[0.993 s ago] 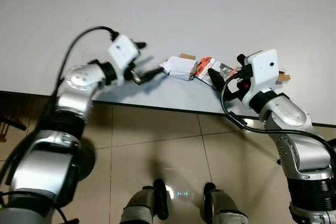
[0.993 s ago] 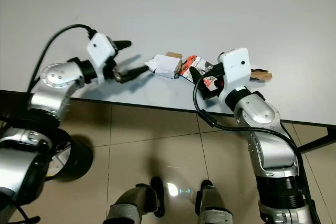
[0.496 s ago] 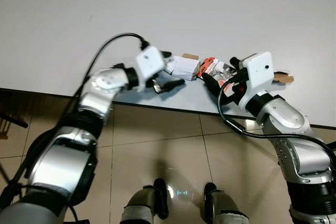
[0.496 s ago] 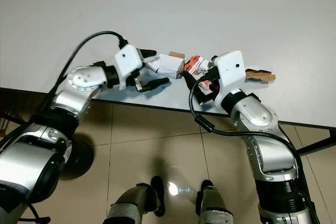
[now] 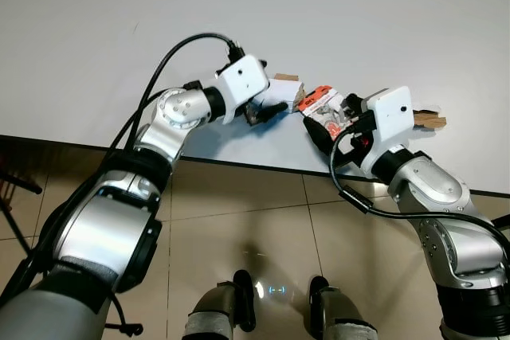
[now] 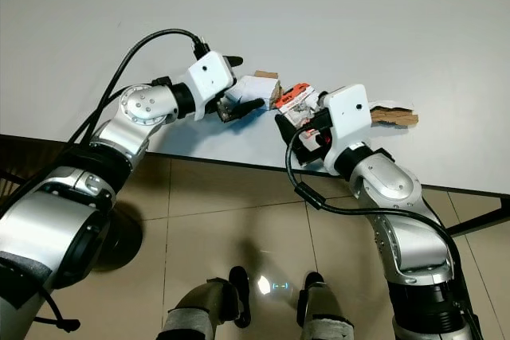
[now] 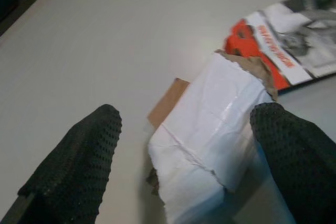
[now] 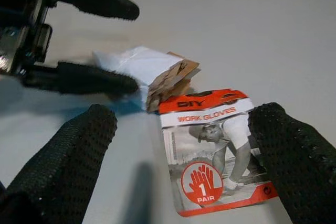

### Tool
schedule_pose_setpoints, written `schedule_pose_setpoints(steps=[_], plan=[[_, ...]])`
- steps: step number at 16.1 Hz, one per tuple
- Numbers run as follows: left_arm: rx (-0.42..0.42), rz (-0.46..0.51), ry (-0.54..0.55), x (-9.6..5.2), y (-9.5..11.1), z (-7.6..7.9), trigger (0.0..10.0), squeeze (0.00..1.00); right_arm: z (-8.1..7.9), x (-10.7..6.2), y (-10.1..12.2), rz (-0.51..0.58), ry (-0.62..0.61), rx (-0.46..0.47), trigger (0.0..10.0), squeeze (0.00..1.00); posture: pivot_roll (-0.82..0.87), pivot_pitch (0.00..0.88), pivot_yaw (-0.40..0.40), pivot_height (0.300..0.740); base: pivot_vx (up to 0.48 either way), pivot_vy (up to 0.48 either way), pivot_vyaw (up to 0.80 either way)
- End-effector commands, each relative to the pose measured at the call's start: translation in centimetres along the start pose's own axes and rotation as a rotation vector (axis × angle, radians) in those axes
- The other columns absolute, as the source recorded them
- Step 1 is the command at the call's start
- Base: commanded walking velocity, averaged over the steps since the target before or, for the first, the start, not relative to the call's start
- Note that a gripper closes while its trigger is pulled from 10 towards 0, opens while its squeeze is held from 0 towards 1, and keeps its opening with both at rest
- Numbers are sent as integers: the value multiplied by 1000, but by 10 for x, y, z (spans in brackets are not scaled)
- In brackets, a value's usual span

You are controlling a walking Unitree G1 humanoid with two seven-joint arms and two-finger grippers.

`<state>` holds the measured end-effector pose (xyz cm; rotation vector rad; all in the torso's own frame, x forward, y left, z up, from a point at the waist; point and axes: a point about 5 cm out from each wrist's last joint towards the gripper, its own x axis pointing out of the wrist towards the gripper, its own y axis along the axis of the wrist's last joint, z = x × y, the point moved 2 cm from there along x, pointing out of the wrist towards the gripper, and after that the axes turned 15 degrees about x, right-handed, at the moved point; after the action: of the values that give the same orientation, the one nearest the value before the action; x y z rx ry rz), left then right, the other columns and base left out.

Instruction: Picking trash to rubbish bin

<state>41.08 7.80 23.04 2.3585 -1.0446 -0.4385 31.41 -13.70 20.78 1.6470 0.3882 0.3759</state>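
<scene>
Both sets of jaws stood wide apart, each straddling a piece of trash on the white table (image 5: 96, 29). On the left gripper (image 6: 233, 87), one black finger lay beyond the white torn packet (image 7: 210, 129) and the other on its near side, so the packet sat between them; whether either finger touched it could not be told. A brown cardboard scrap (image 7: 167, 100) poked out from under the packet's far edge.

At about three o'clock from the packet, just beside its ragged brown end, lay the glove card (image 8: 215, 150), an orange-and-white sleeve printed "WORK GLOVES" and "1 PAIR". The right gripper (image 5: 335, 121) had its fingers (image 8: 63, 166) spread to either side of this card, which lay flat between them.

Farther round at three o'clock, past the right wrist's white camera box (image 5: 390, 113), a torn piece of brown cardboard (image 6: 394, 115) rested on the table near its front edge. At six o'clock, below the table edge, were beige floor tiles (image 5: 239, 220) and the robot's own feet (image 5: 239, 308).
</scene>
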Motion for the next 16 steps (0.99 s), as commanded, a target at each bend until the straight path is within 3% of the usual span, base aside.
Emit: schedule_pose_setpoints(steps=[1, 3, 7, 10, 13, 16], plan=[[-15, -16, 14, 0, -1, -4, 10000, 0, -7, -4, -1, -3, 28, 6, 10000, 0, -39, 316, 118, 740, 0, 0, 0], [-124, -17, -3, 2, -3, -4, 10000, 0, -7, -4, -1, -5, 26, 6, 10000, 0, -50, 315, 119, 740, 0, 0, 0], [-460, 78, -52, 1, -4, 3, 10000, 0, -9, -6, -2, -8, 29, 8, 10000, 0, -68, 313, 118, 740, 0, 0, 0], [-535, 91, -68, 0, -7, 7, 10000, 0, -10, -7, -2, -7, 33, 10, 10000, 0, -78, 316, 117, 740, 0, 0, 0], [-531, 31, -16, -2, -16, 8, 10000, 0, -10, -8, -2, -12, 28, 11, 10000, 0, -75, 314, 116, 740, 0, 0, 0], [-472, 161, -46, -1, 6, -10, 10000, 0, -10, -7, -1, -7, 29, 12, 10000, 0, -76, 313, 114, 740, 0, 0, 0]])
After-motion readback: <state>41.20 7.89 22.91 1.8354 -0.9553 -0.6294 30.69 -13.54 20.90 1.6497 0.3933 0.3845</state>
